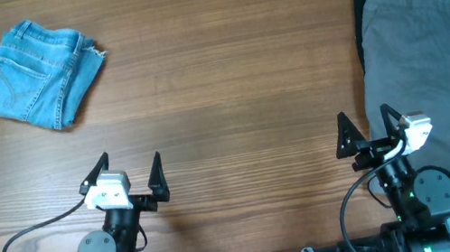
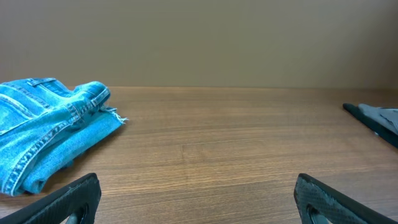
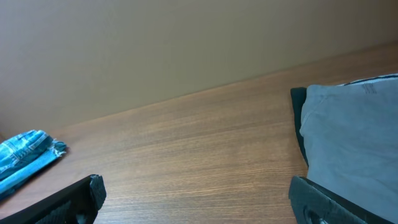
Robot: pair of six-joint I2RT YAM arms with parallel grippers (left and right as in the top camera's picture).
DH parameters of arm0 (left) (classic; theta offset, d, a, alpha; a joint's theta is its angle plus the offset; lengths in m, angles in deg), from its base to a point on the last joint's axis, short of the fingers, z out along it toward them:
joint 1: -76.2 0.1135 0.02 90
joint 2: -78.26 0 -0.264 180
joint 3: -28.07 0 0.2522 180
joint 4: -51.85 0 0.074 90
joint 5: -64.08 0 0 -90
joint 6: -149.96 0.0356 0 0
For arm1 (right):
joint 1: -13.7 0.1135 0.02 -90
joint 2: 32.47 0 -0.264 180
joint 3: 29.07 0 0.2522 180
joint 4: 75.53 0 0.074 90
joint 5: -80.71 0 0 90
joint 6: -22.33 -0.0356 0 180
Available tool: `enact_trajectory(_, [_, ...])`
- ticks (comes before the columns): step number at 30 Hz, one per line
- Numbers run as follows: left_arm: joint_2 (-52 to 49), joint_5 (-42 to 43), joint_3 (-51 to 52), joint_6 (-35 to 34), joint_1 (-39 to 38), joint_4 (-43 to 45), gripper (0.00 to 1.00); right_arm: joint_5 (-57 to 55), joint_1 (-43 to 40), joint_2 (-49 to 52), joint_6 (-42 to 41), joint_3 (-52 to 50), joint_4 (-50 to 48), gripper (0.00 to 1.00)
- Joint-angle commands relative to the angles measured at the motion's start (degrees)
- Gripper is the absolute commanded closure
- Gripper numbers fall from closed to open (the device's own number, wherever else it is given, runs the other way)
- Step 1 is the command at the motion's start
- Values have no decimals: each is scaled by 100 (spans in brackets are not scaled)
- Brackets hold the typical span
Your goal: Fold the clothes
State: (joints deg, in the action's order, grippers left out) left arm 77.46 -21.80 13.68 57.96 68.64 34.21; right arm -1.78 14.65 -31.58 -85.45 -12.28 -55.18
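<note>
- Left gripper (image 1: 130, 157) at 7 o'clock of overhead view, fingers spread wide, nothing between them, above bare wooden table (image 1: 226, 80).
- Right gripper (image 1: 363, 117) at 5 o'clock, likewise parted and holding nothing, just beside grey shorts (image 1: 433, 82).
- Said grey shorts at 3 o'clock, spread flat, lying over black garment (image 1: 362, 25).
- Blue denim shorts (image 1: 33, 74) at 10 o'clock, folded, well apart from both grippers.

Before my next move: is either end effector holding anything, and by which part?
Nothing is held. The left end effector and right end effector are both open; the grey shorts lie free.
</note>
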Motion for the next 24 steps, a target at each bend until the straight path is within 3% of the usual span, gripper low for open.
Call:
enact_trajectory(1, [42,-59,31,-13,31,-26,0,44,-28,-46,-42,22,-20,0])
enact_trajectory(12, [42,-59,31,-11,33,107,0,50,-28,-46,-85,22,-20,0])
enact_trajectory(19, [37,-61,31,-7,28,28,0,-70,-28,-46,-1646,22,-20,0])
enact_trajectory(24, [37,240,31,-13,26,26,0,96,-28,-20,-1941,28,-15,0])
